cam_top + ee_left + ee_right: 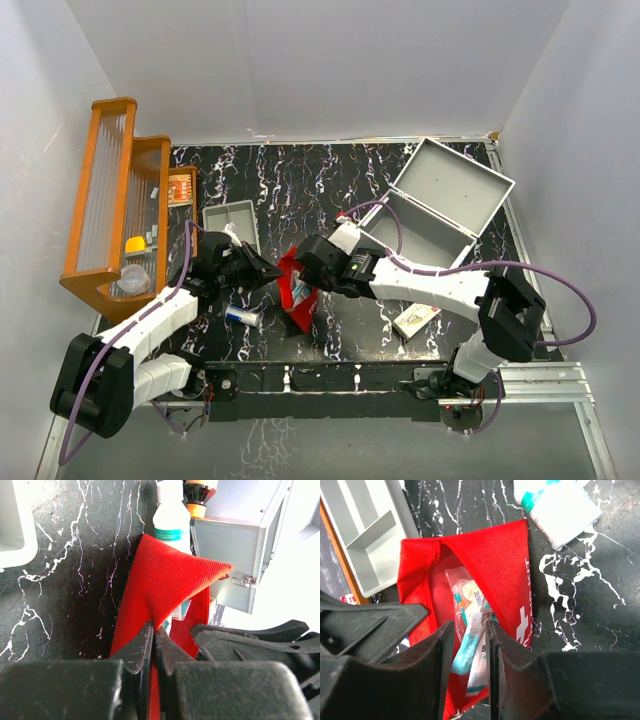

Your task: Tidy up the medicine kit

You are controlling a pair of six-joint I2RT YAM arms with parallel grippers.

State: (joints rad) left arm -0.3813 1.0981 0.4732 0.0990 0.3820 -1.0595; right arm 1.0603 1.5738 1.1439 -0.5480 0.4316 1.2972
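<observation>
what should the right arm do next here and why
Probably close the right gripper on the packets in the pouch. Its fingers flank them in the open mouth, the left gripper pinches the pouch's edge, and the case lies open nearby. Whether the grip will be firm can't be told.

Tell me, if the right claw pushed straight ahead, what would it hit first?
Most likely the plastic sachets inside the open red pouch; the right gripper straddles them, though exact depth is unclear.
</observation>
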